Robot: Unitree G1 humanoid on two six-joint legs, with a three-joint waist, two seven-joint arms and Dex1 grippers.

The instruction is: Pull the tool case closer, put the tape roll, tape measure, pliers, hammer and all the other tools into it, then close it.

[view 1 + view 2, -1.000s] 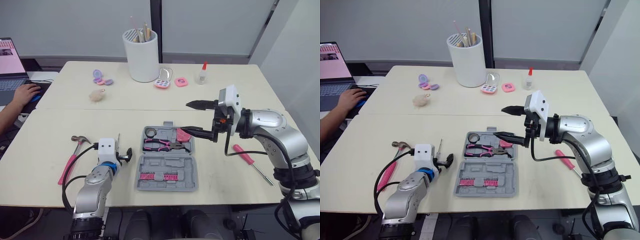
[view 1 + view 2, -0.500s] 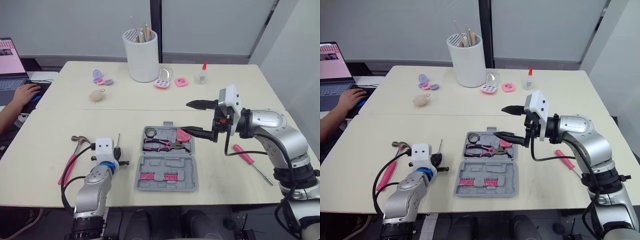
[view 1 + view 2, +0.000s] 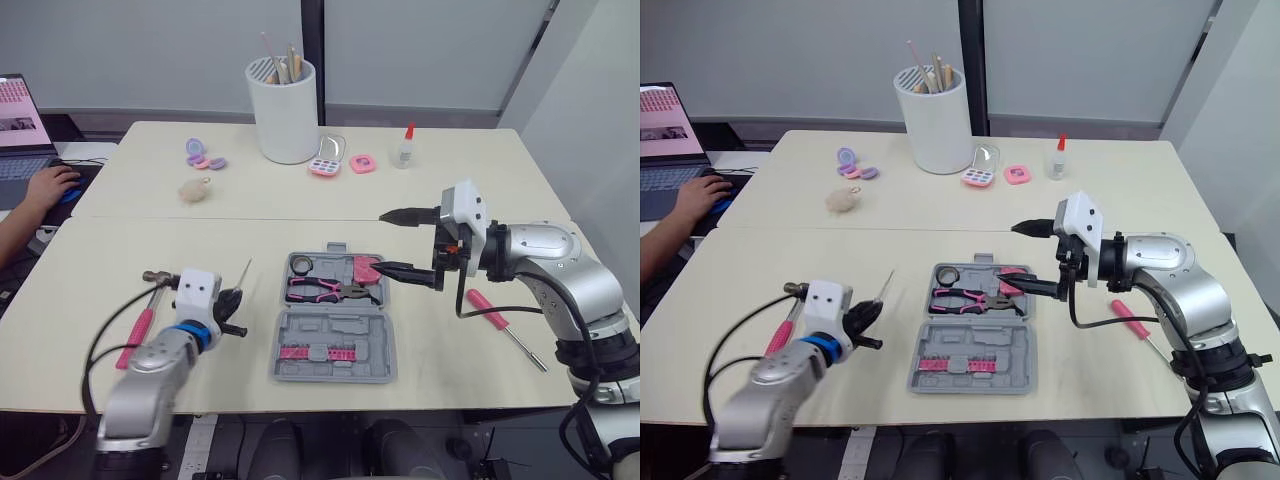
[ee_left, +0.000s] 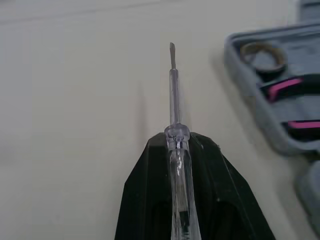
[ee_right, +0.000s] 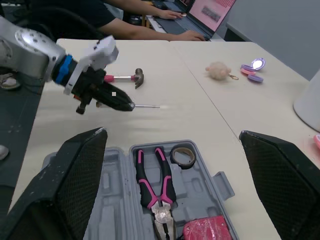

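Observation:
The grey tool case [image 3: 333,325] lies open at the table's middle front, with the pink-handled pliers [image 3: 322,291], the tape roll [image 3: 303,264] and the pink tape measure [image 3: 367,268] in it. My left gripper [image 3: 229,303] is left of the case, shut on a clear-handled screwdriver [image 4: 173,85] held off the table, shaft pointing up and away. The hammer [image 3: 141,318] with its pink handle lies further left. My right gripper [image 3: 380,242] hovers open over the case's right end. A red screwdriver [image 3: 490,308] lies on the table to the right.
On the far table stand a white cup of pencils [image 3: 286,110], a glue bottle [image 3: 404,146], a paint palette [image 3: 325,166], pink [image 3: 362,164] and purple compacts [image 3: 203,155] and a fluffy ball [image 3: 195,189]. A person's hand [image 3: 50,185] rests by a laptop far left.
My left gripper closed on the clear screwdriver and raised it off the table, and the arm swung out to the left. The right arm shifted slightly right, still open.

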